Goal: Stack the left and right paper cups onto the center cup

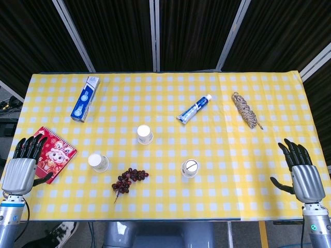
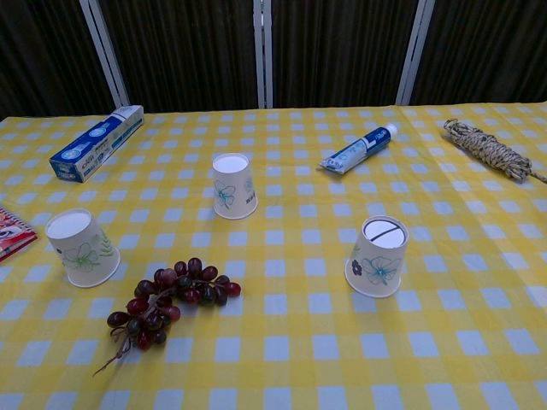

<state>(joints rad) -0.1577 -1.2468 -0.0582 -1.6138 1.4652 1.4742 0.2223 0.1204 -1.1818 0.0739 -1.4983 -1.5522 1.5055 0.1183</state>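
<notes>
— Cups first: where do the three stand on the yellow-and-white checked surface (image 1: 170, 206)?

— All three paper cups are upside down, bases up, and well apart. The center cup (image 1: 145, 134) sits farthest from the robot, roughly mid-surface. The left cup (image 1: 98, 162) stands nearer the front edge, toward the robot's left. The right cup (image 1: 190, 168) stands near the front too, to the right of center; its base shows a dark line across it in the chest view.

— And the hands?

— Both hang at the front corners, holding nothing. The left hand (image 1: 21, 168) is at the left edge with fingers extended and apart, its thumb well above the corner of a red notebook (image 1: 51, 150). The right hand (image 1: 303, 174) is at the right edge, fingers likewise spread, thumb out to the side. Neither touches a cup. Neither hand shows in the chest view.

— What else is on the surface?

— A bunch of dark grapes (image 1: 128, 180) lies between the left and right cups, just beside the left one. A blue-and-white toothpaste box (image 1: 85, 98) lies at the far left, a toothpaste tube (image 1: 194, 109) lies beyond the right cup, and a coil of twine (image 1: 245, 110) lies at the far right. Dark curtains hang behind.
</notes>
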